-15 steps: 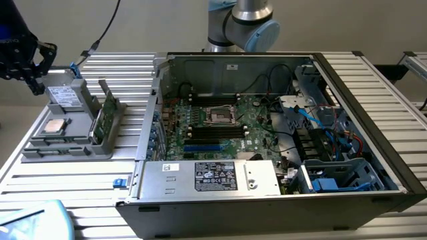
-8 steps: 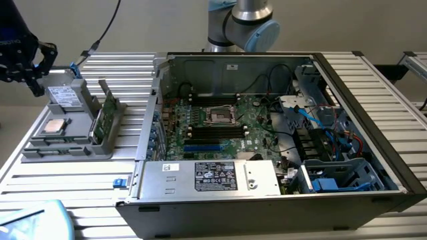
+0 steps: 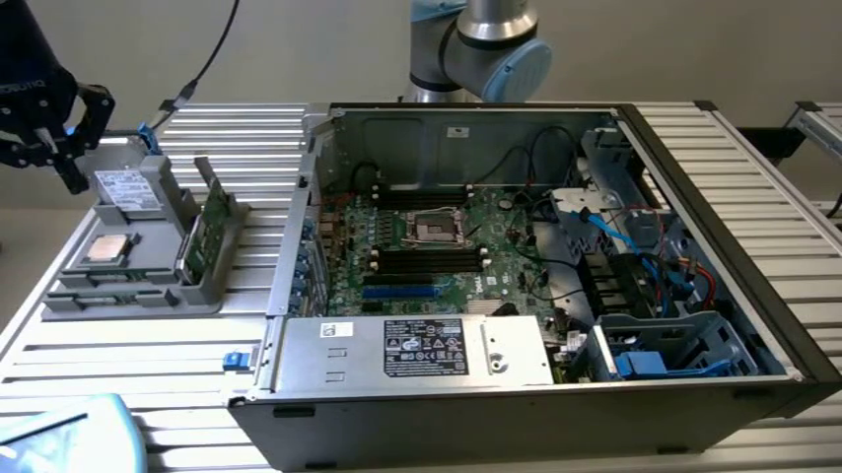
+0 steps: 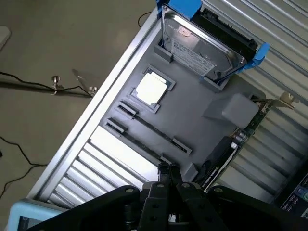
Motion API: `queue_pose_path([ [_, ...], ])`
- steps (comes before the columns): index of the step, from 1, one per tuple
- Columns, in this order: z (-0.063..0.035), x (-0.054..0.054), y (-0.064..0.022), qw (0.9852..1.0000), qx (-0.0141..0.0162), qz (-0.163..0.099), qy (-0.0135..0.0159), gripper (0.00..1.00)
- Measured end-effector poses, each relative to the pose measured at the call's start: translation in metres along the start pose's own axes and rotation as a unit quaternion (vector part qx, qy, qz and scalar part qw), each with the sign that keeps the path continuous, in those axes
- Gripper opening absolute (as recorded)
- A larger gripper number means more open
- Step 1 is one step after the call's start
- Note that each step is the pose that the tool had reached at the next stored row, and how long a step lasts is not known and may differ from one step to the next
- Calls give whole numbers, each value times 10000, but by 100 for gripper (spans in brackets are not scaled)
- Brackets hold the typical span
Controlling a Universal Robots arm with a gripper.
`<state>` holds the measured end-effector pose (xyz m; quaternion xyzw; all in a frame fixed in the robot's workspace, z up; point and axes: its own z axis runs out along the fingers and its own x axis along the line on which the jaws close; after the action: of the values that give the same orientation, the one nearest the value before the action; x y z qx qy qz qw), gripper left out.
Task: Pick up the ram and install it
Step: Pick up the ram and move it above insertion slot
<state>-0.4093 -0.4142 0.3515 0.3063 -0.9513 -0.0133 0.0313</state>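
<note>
Gripper (image 4: pixel 168 169) hovers over the tray (image 4: pixel 192 110), jaws pinched fully shut on nothing; ram (image 4: pixel 154 131) seems to stand edge-on in its long slot nearby. Descending like this, shut jaws could strike the stick's edge and chip it.

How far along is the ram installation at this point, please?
Done: nothing; the motherboard slots look empty. In hand: the shut pincer holds nothing, hanging above the gray tray, where a thin dark stick, seemingly the ram, lies. Left: pickup and seating.
</note>
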Motion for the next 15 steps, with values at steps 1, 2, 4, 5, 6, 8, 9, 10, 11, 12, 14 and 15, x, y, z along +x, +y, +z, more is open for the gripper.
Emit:
queue_pose_path([
  [1,3,0,0,10000,4,-86,4,11],
  [2,7,0,0,9998,9,-177,8,11],
  [4,14,-1,-1,9993,19,-361,17,11],
  [5,18,-1,-1,9990,23,-451,20,11],
  [6,21,-1,-1,9985,28,-548,25,11],
  [8,28,-1,-1,9974,37,-725,33,11],
  [9,32,-2,-1,9966,42,-817,37,11],
  [10,36,-2,-2,9959,47,-906,41,11],
  [11,40,-2,-2,9950,52,-1001,44,11],
  [12,43,-2,-2,9940,56,-1093,49,11],
  [14,51,-2,-2,9918,65,-1271,57,11],
  [15,55,-3,-3,9907,70,-1358,60,11],
])
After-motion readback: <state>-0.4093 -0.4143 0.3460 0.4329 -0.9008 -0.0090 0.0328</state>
